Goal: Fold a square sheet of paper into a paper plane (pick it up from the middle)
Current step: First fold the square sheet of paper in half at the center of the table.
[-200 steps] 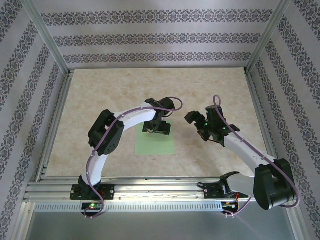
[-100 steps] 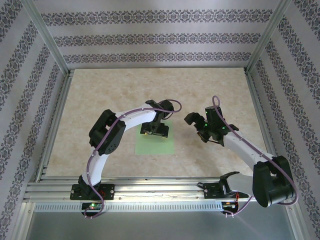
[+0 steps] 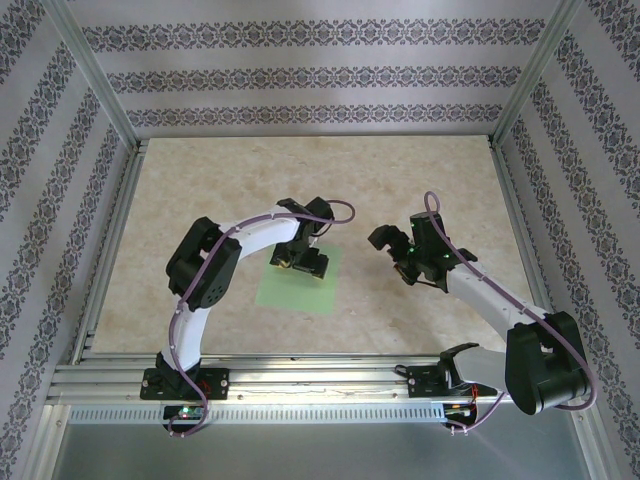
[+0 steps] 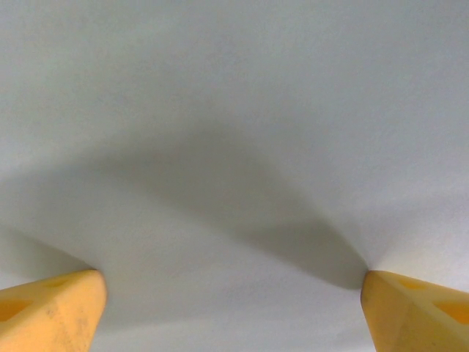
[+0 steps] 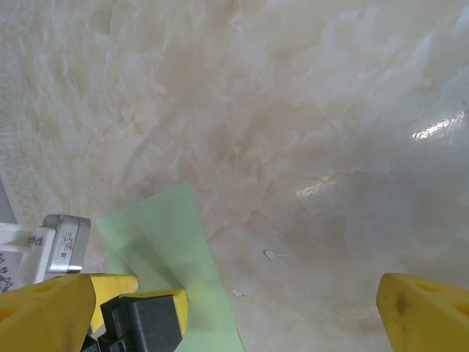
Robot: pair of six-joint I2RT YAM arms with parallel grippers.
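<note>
- The square sheet of paper (image 3: pixel 300 292) has slid left and turned slightly askew on the worktop (image 3: pixel 200 180).
- Left jaws: spread wide, both fingertips (image 4: pixel 51 308) pressing on the sheet, nothing clamped.
- Right jaws: wide open, empty, above bare worktop just right of the sheet.

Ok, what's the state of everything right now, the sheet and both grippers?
square sheet of paper: unfolded, lying on the table, no crease visible.
left gripper: open wide, tips on or just above the sheet, nothing pinched.
right gripper: open, empty, over bare table beside the sheet.
</note>
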